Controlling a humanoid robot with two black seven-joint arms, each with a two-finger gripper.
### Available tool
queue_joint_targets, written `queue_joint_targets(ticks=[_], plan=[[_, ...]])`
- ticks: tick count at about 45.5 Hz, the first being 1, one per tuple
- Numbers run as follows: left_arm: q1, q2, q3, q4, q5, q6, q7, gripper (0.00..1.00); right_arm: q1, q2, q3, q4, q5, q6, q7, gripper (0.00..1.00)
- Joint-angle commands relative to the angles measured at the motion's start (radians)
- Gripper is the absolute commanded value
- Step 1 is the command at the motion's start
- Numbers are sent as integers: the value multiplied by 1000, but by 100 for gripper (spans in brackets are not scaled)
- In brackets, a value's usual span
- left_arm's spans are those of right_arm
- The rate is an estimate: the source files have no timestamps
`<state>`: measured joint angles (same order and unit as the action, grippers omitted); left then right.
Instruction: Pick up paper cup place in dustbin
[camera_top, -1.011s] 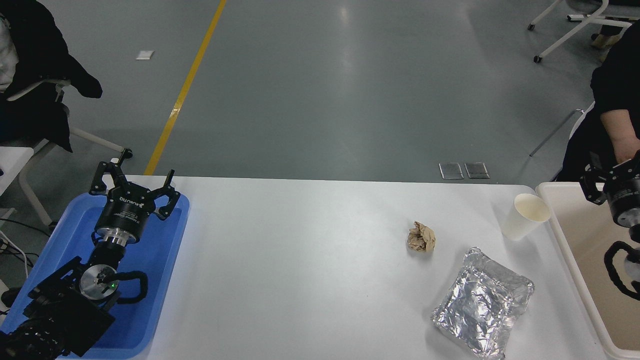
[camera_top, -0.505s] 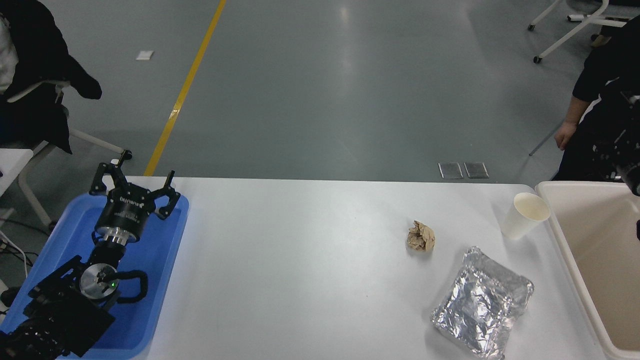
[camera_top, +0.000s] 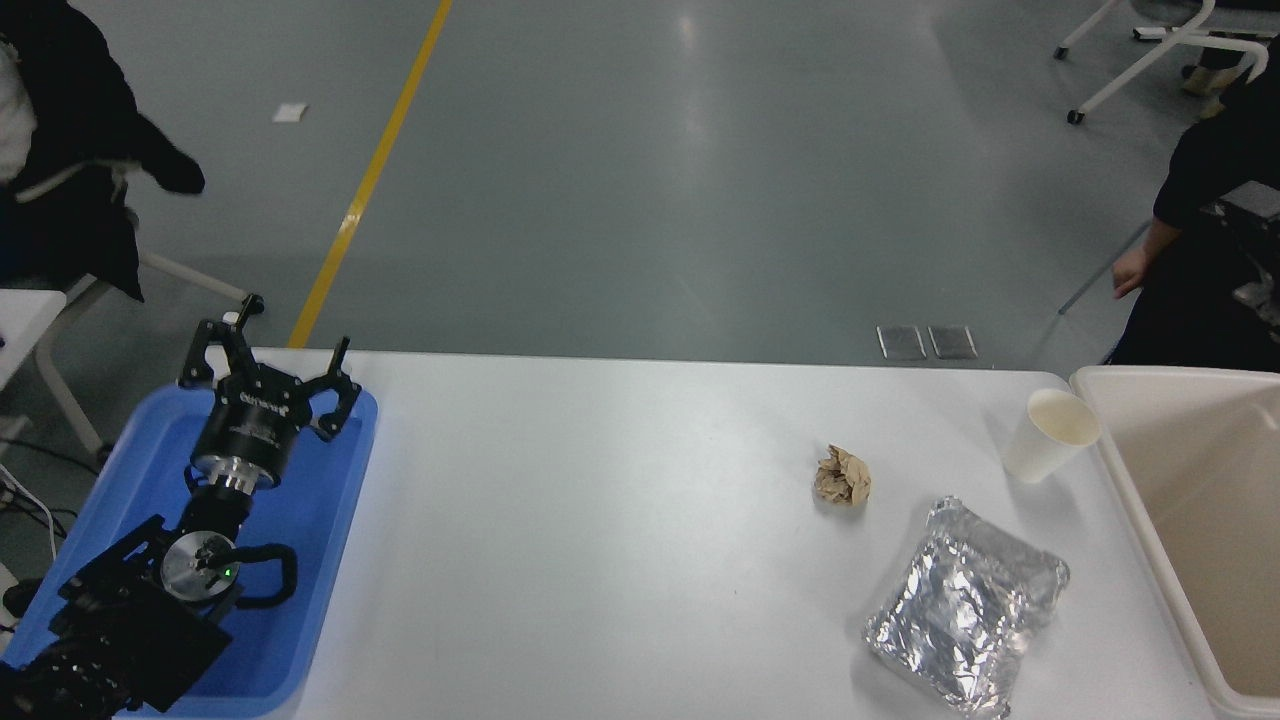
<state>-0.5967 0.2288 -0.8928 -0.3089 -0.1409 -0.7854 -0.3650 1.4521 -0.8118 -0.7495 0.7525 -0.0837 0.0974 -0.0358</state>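
Observation:
The white paper cup (camera_top: 1052, 434) stands upright on the table near its far right, mouth tilted toward me, a short gap left of the dustbin. The cream dustbin (camera_top: 1140, 505) fills the right edge of the picture, with its left and far rims and its inside showing. My left gripper (camera_top: 268, 360) is parked over the blue tray at the lower left, its fingers spread open and holding nothing. My right arm and gripper are mostly out of the picture at the right.
A crumpled brown paper ball (camera_top: 842, 476) lies left of the cup. A crinkled foil container (camera_top: 965, 605) sits in front of it. The blue tray (camera_top: 320, 520) lies under the left arm. A person in dark clothes (camera_top: 1200, 250) stands beyond the table's far right corner.
My right gripper, over the dustbin a second ago, has mostly left the picture at the right. The person's arm has drawn back. Cup and left arm have not moved.

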Motion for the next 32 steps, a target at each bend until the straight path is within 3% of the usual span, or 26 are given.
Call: queue_joint_targets(ticks=[1,9,14,26,32], plan=[[0,1,0,1,0,0,0,100,198,77,-336,65,-5,59,-101,100],[0,0,0,-1,0,0,0,100,271,132,-416,134,-125,105,-93,100],[0,0,0,-1,0,0,0,100,336,132,-416,211,-189,211,-93,100],[1,1,0,1,0,0,0,100,476,123,-410,317,-194,513,-93,100],[1,1,0,1,0,0,0,100,479,123,-409,318,-194,545,-93,100]])
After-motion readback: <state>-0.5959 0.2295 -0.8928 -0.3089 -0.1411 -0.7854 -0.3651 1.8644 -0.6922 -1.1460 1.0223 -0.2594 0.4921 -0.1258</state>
